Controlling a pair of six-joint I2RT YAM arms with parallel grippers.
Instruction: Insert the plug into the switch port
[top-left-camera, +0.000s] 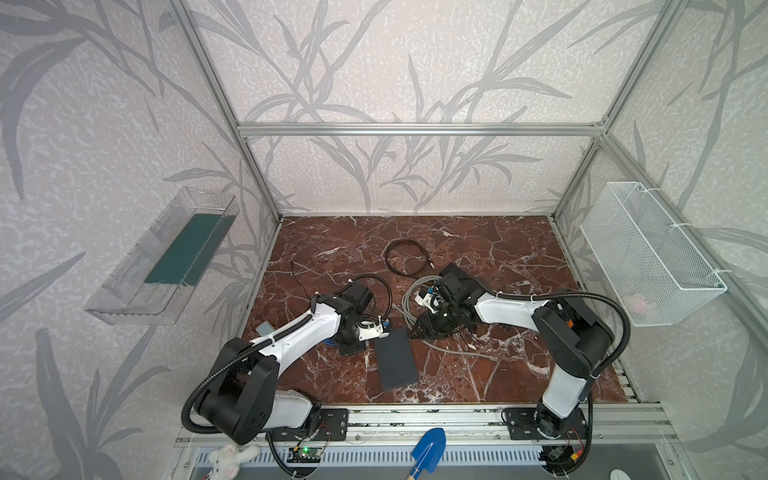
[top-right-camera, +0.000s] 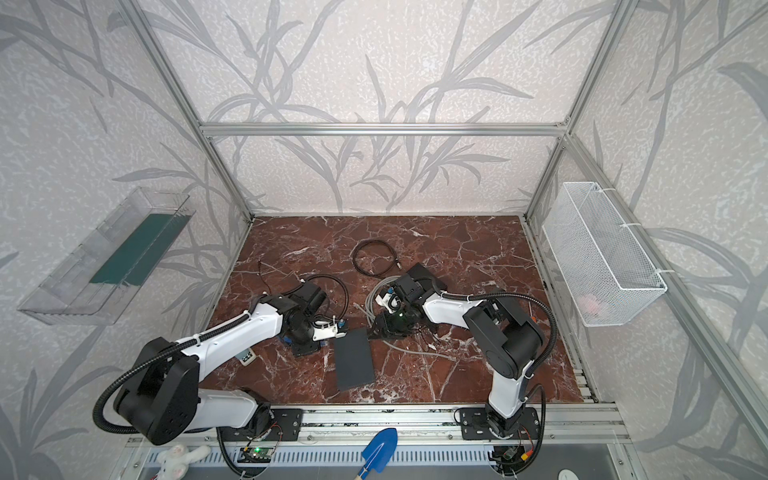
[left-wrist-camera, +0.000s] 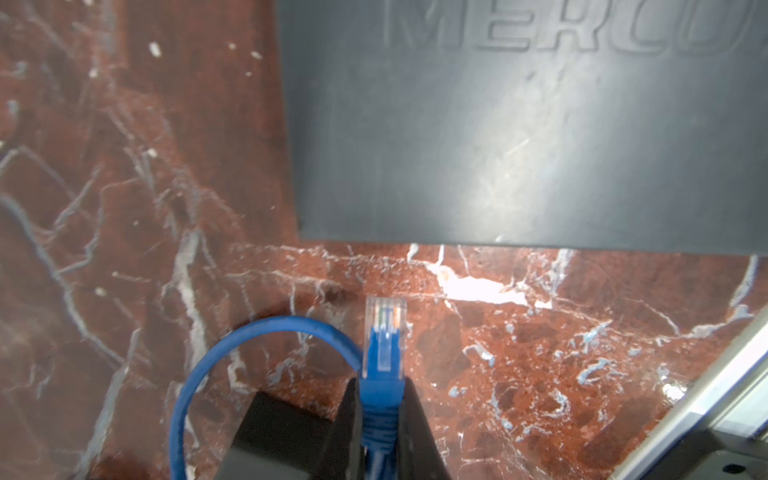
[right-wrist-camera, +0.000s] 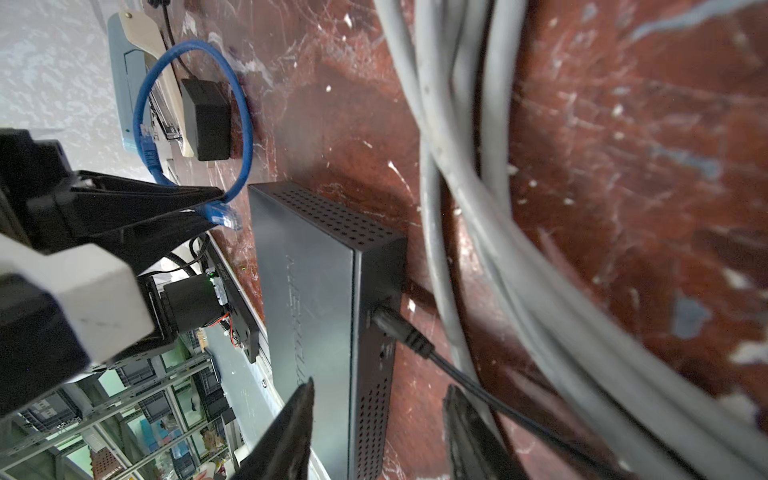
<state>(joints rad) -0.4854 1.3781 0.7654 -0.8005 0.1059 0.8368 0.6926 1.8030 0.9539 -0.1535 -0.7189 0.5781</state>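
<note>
Left gripper (left-wrist-camera: 380, 392): pinches blue plug (left-wrist-camera: 384, 332), legible only in wrist views; right gripper (right-wrist-camera: 380, 386): parted, empty. Red marble table (top-left-camera: 478, 374), leaf wallpaper (top-left-camera: 374, 62).

Left arm (top-left-camera: 299, 332) and right arm (top-left-camera: 498, 309): same build. White shells on the links, black housings at the joints, big rounded black shoulder blocks; small holes in the left block's face. Black ribbed hose (top-left-camera: 582, 295) loops along each arm, held by white ties. Flat black base plates (top-left-camera: 332, 419) with screws; thin red and black wires at the bases. White wrist mounts (top-left-camera: 370, 331). Right gripper (right-wrist-camera: 376, 399): black wedge fingers (right-wrist-camera: 291, 436), thin tips.
</note>
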